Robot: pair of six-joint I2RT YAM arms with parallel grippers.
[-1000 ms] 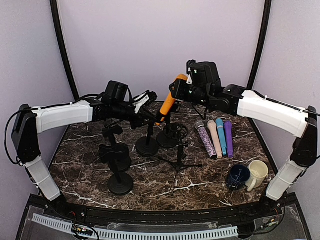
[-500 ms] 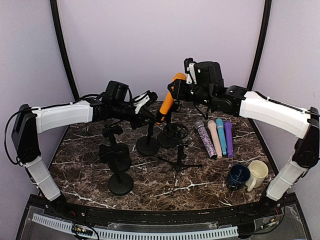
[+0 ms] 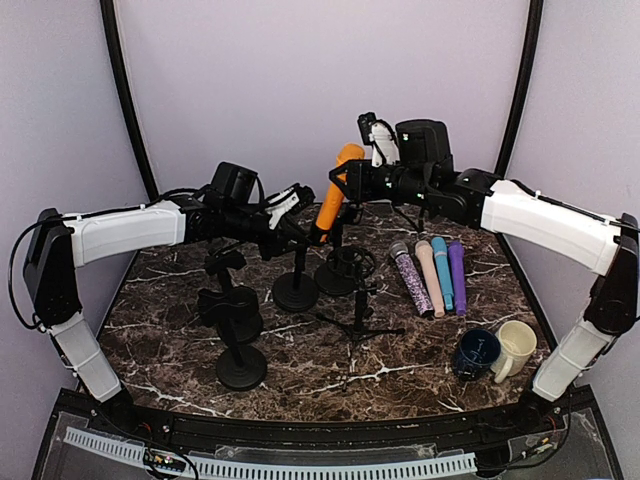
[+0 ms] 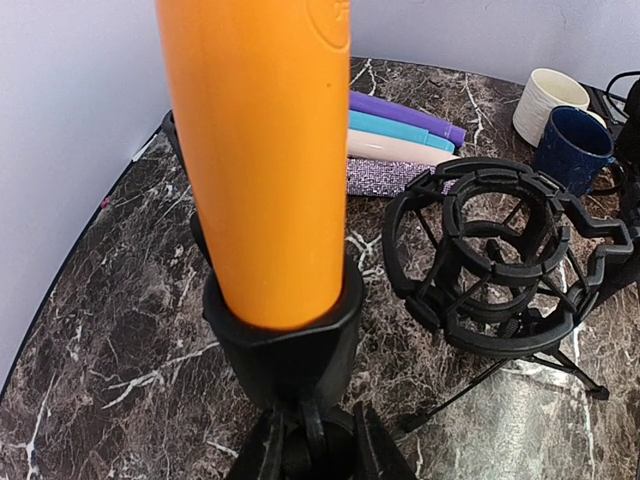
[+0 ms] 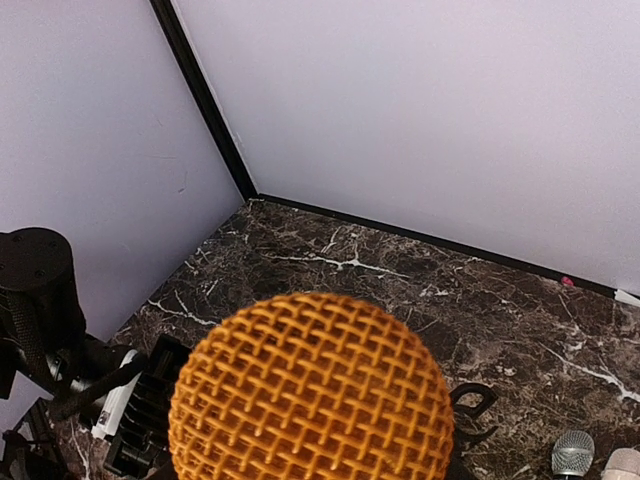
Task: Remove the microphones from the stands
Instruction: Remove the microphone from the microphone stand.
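Squeezing the orange microphone (image 3: pixel 333 196) with the right gripper (image 3: pixel 352 182), tipped it up straighter while pinching the stand (image 3: pixel 297 288) with the left gripper (image 3: pixel 300 235); not yet out of its clip (image 4: pixel 285 340).

Mics: five in total. One orange mic (image 3: pixel 333 195) is upright at far centre; four lie side by side at the right: glitter mic (image 3: pixel 411 280), beige mic (image 3: pixel 430 275), blue mic (image 3: pixel 442 272), purple mic (image 3: pixel 457 275). Stands: five can be counted, though those at the centre overlap. Four have round bases: near-left stand (image 3: pixel 240 368), left stand (image 3: pixel 233 318) just behind it, centre stand (image 3: pixel 296 292), far-centre stand (image 3: pixel 333 278). The fifth is a tripod (image 3: pixel 360 322), just right of centre. Shock mounts: one shock mount (image 3: pixel 351 262), a ring cage at the centre. Mugs: two, side by side at near right: navy mug (image 3: pixel 477 352), cream mug (image 3: pixel 515 345). Arms: two, left arm (image 3: pixel 125 230) and right arm (image 3: pixel 545 220).
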